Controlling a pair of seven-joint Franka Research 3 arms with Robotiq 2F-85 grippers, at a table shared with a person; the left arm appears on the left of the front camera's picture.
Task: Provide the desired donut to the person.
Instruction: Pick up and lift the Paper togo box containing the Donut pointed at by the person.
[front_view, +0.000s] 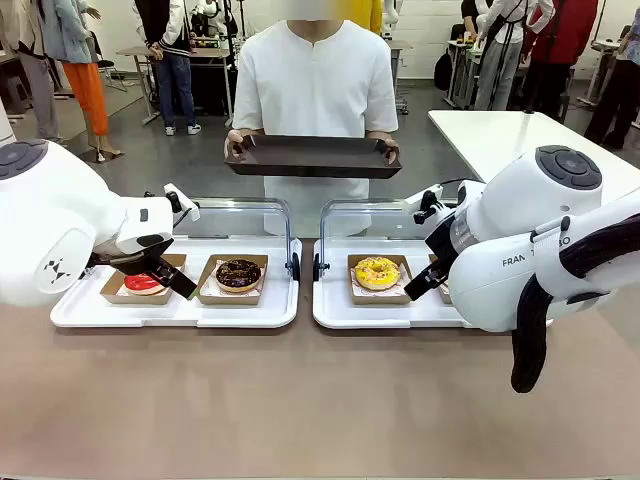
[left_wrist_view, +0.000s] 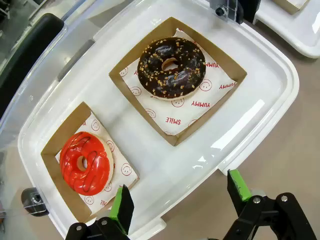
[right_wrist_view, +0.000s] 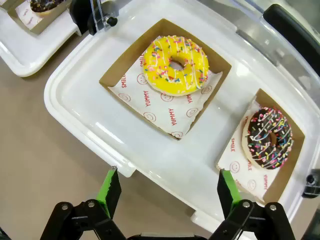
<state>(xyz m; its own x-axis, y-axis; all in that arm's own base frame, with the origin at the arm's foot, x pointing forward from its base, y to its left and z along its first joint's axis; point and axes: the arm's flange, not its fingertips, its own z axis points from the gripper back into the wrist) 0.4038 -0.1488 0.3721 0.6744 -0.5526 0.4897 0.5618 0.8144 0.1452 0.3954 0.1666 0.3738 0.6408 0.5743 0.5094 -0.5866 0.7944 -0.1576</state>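
While it hangs over the near rim of its tray, left gripper (left_wrist_view: 179, 192): fingers (left_wrist_view: 121, 206) spread wide, touching nothing, just tray rim and tabletop under the gap.
Right gripper (right_wrist_view: 168, 177): same deal, fingers (right_wrist_view: 111, 190) wide apart and empty, over the near rim of the other tray.
Table (front_view: 300, 400): brown top, the two trays side by side on it.
Left white tray (left_wrist_view: 150, 165): carries two open cardboard boxes (left_wrist_view: 50, 162) lined with smiley paper.
Red-glazed donut (left_wrist_view: 85, 162): in the box closest to the left gripper, just ahead of one finger and off to the side of the gap, untouched.
Chocolate donut with nut crumbs (left_wrist_view: 171, 67): in the other box, well ahead of the fingers.
Right white tray (right_wrist_view: 75, 100): two more boxes like that.
Yellow donut with sprinkles (right_wrist_view: 176, 65): in its box, straight ahead of the right gripper's gap, well clear of the pads.
Chocolate donut with rainbow sprinkles (right_wrist_view: 267, 137): ahead of one right finger, off to the side, untouched.
Wanted donut: honestly can't tell which one it is.
Clear lids (front_view: 245, 215): flipped up behind the trays.
Person (front_view: 315, 80): white shirt, standing at the far side, hands (front_view: 236, 145) holding a dark tray (front_view: 315, 157) level.
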